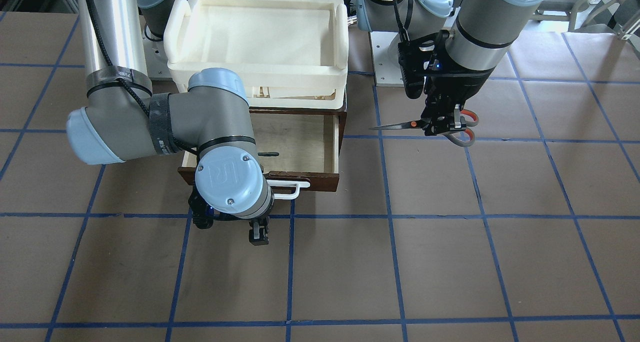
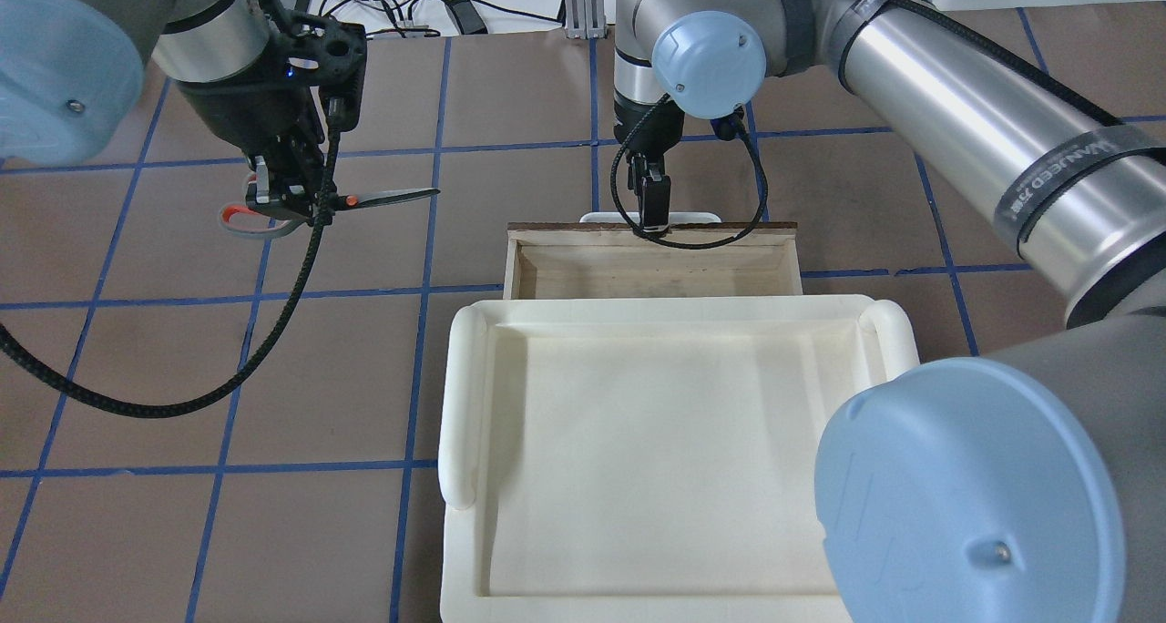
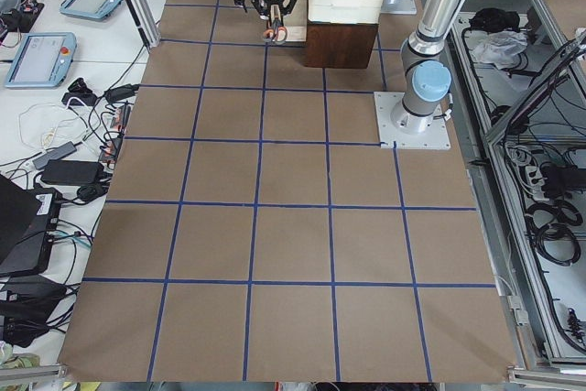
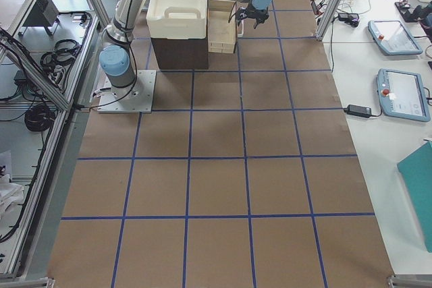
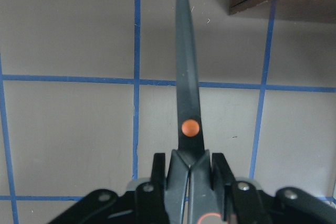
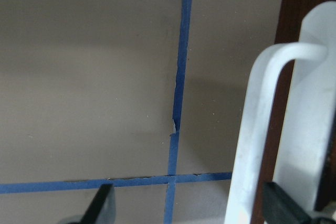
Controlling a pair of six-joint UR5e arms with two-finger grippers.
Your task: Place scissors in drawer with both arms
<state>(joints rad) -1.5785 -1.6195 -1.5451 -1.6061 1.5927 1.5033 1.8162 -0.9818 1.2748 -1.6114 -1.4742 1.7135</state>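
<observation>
Scissors (image 5: 188, 98): matt dark metal blades, glossy orange plastic pivot dot, grey/orange plastic loops. Drawer (image 1: 327, 147): dark stained wood front, pale raw wood inside, glossy white plastic bar handle (image 6: 262, 129). Tray (image 2: 674, 441): matt cream plastic. Worktop (image 1: 450, 262): matt brown paper-like sheet, blue tape lines. Arms (image 2: 966, 122): brushed silver metal, smooth light blue plastic caps; braided black cable (image 2: 182, 395).

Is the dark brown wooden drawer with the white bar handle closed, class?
No: the dark brown wooden drawer is pulled out of its box, with its pale wood interior showing in the front-facing view.
</observation>
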